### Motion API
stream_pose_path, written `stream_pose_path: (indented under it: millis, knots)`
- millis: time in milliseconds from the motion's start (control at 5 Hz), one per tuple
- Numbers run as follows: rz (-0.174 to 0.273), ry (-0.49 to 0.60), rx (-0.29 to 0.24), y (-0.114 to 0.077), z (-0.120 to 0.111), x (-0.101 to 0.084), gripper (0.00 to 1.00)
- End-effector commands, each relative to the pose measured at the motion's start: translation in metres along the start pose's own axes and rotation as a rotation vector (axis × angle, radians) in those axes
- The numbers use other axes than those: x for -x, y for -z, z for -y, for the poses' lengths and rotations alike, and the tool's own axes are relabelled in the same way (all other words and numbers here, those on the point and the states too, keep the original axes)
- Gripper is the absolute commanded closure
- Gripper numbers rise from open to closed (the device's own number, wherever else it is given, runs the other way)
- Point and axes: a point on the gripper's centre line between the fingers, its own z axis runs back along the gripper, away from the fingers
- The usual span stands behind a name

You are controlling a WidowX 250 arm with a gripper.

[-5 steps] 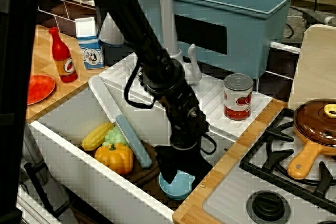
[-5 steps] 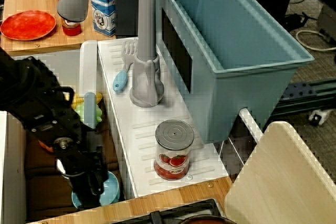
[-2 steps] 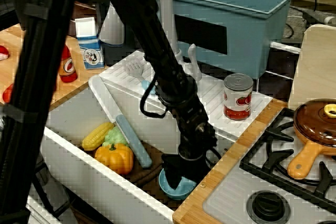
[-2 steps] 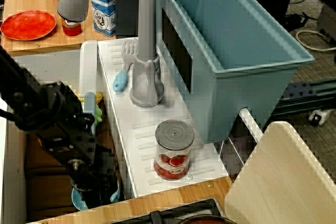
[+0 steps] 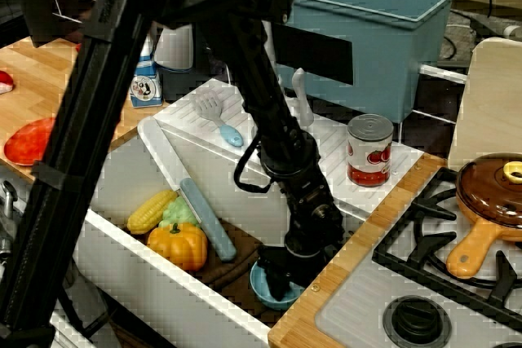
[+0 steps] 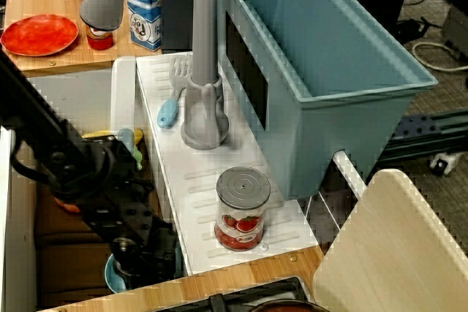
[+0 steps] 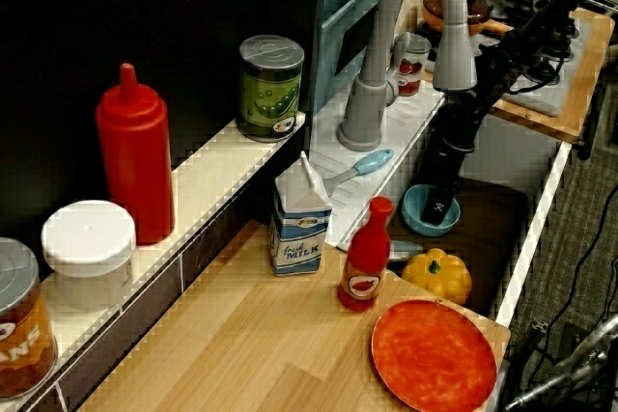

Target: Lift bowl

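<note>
Light blue and plain, the bowl [image 7: 431,209] is sitting under the gripper [image 7: 439,207], whose jaw state cannot be told.

A wooden counter [image 7: 222,354] carries a red-orange plate [image 7: 433,355], a red sauce bottle [image 7: 366,255] and a milk carton [image 7: 300,216], all left of the sink [image 5: 122,177]. On the sink floor lie a toy pumpkin [image 5: 178,244], corn [image 5: 151,211] and, perhaps resting there, the light blue bowl [image 7: 430,209].
</note>
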Motion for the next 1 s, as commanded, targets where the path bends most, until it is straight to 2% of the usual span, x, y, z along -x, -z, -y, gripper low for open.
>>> stream_pose_path:
  millis: [0, 200, 400, 600, 800]
  knots:
    - [0.019, -0.032, 0.019, -0.014, -0.008, -0.023, 1.00]
    - [0.004, -0.024, 0.012, -0.020, -0.016, -0.021, 1.00]
    - [-0.052, 0.019, 0.019, -0.030, -0.029, -0.016, 1.00]
    - [-0.077, 0.079, 0.032, -0.044, -0.042, -0.008, 1.00]
    - [-0.050, 0.074, 0.068, -0.069, -0.054, 0.005, 1.00]
